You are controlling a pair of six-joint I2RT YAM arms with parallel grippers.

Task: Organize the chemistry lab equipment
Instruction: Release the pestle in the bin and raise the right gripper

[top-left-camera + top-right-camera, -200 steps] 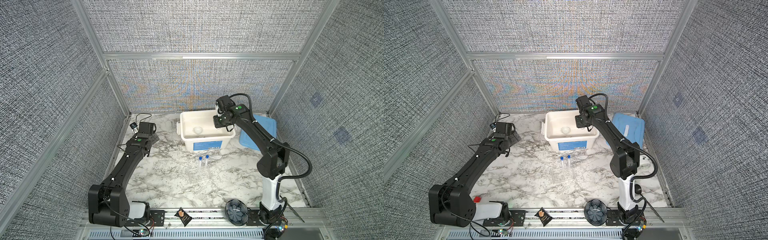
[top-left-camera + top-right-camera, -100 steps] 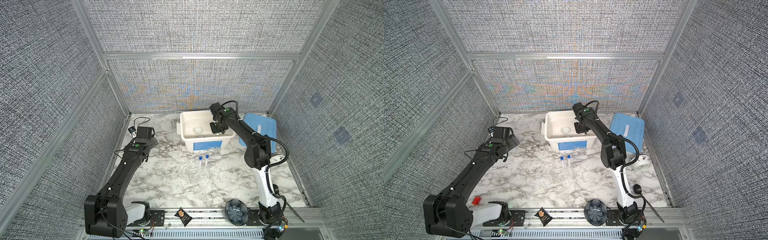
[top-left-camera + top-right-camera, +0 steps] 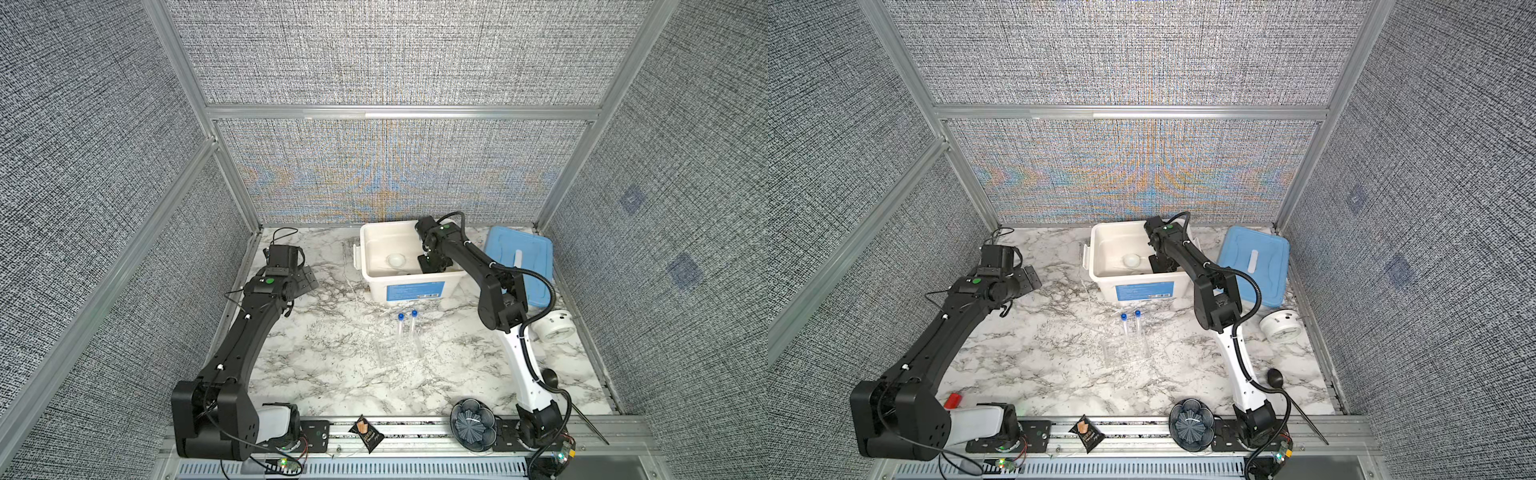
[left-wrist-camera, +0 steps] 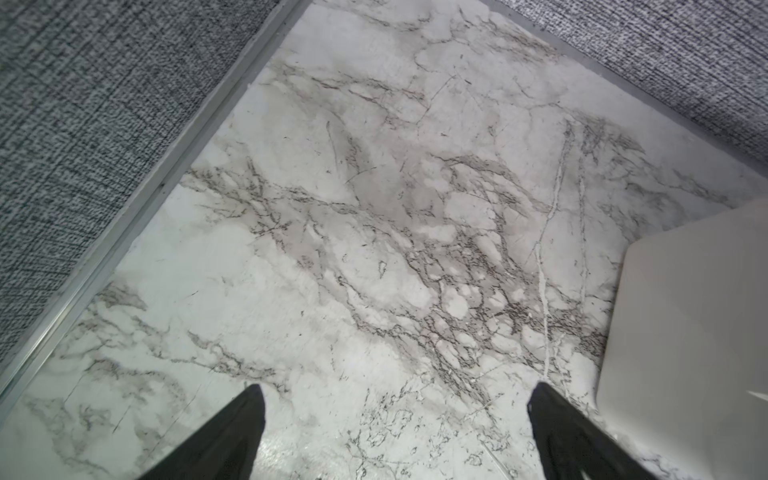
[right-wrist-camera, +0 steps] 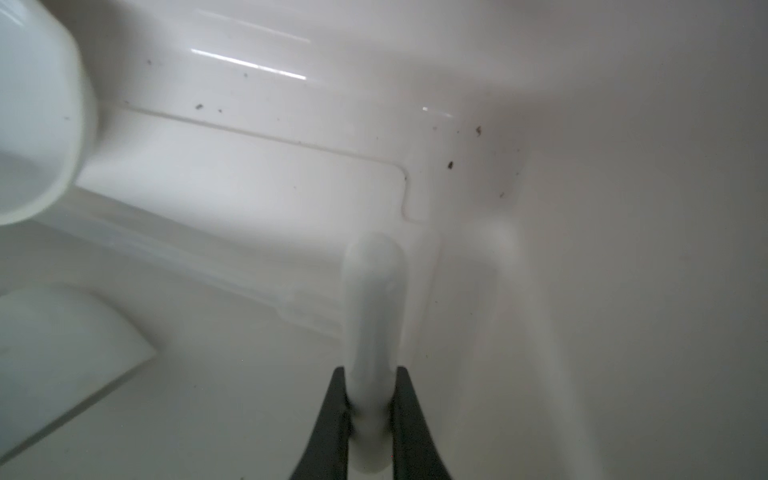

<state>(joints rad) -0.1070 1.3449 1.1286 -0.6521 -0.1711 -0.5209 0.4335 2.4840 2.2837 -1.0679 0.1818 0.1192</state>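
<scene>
My right gripper (image 5: 370, 370) is shut on a white pestle (image 5: 372, 299), reaching down inside the white bin (image 3: 374, 286) near its right wall. In both top views that gripper (image 3: 432, 266) (image 3: 1160, 266) is low in the bin, to the right of a small white round dish (image 3: 395, 260) (image 3: 1131, 260) on the bin floor. The dish (image 5: 37, 116) also fills a corner of the right wrist view. Two clear tubes with blue caps (image 3: 400, 328) (image 3: 414, 322) stand in the clear rack (image 3: 399, 353) in front of the bin. My left gripper (image 3: 305, 278) (image 4: 397, 388) is open and empty over bare marble left of the bin.
A blue lid (image 3: 521, 257) lies right of the bin, and a white round dial (image 3: 555, 330) sits in front of it. A dark blue patterned bowl (image 3: 473, 424) and a black packet (image 3: 368, 432) rest on the front rail. The bin's corner (image 4: 685, 332) shows in the left wrist view.
My right gripper has gone from above the bin's right rim down into the bin, still holding the pestle. The left gripper has tilted slightly and stayed open.
</scene>
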